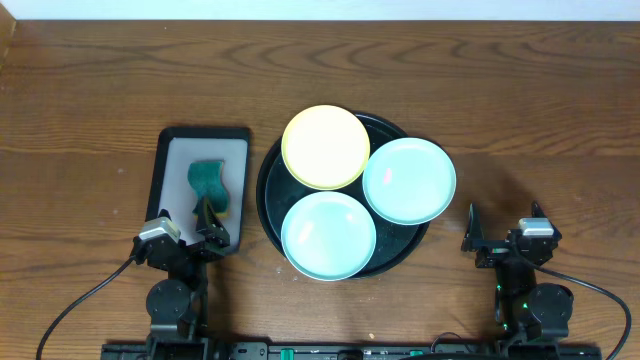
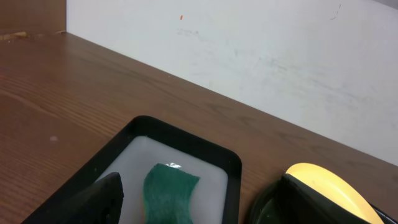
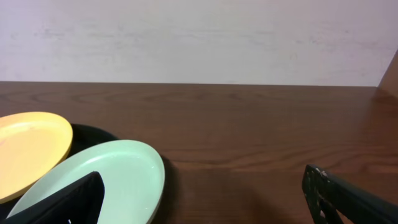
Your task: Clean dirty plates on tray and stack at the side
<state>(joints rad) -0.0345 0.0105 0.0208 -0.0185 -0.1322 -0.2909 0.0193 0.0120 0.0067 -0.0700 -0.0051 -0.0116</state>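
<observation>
I had both hands released, jaws spread wide and holding nothing. The left hand (image 1: 208, 222) sat at the near end of a rectangular black-rimmed tray (image 1: 165, 150) with a white floor and a wavy green sponge (image 1: 208, 185). The right hand (image 1: 503, 212) was over the bare wood-grain counter (image 1: 100, 80), near right. Three smooth, shallow round plates crowded the round black tray (image 1: 270, 185): the pale yellow plate (image 1: 325, 147) far, the near mint plate (image 1: 328, 235), and the right mint plate (image 1: 409, 180) with a faint pink smear (image 1: 385, 178).
</observation>
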